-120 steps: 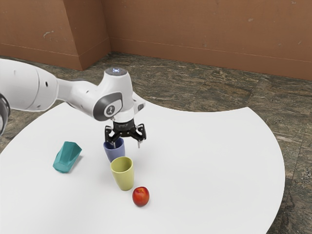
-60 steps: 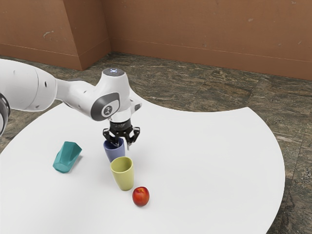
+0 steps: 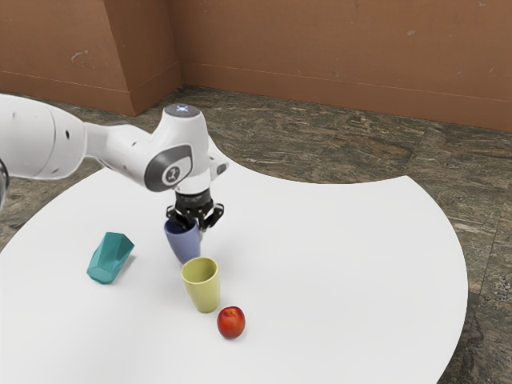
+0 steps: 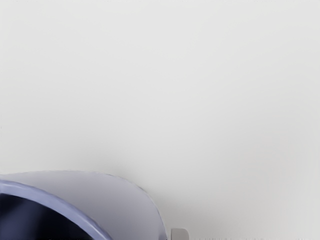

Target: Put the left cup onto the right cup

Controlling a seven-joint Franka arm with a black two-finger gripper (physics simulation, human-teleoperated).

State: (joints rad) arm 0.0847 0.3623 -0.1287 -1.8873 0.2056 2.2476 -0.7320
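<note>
Here the periwinkle-blue cup hangs tilted just under the pincer, which is clenched on the cup's rim wall. Whether the cup's base touches the white surface I cannot tell. In the wrist view its rim sits close under the hand. Just beyond the pincer, toward the camera, the yellow-green cup stands upright, near the blue one. Past that lies a red apple. Toward the exterior view's left of the pincer, a teal faceted container lies tipped over.
</note>
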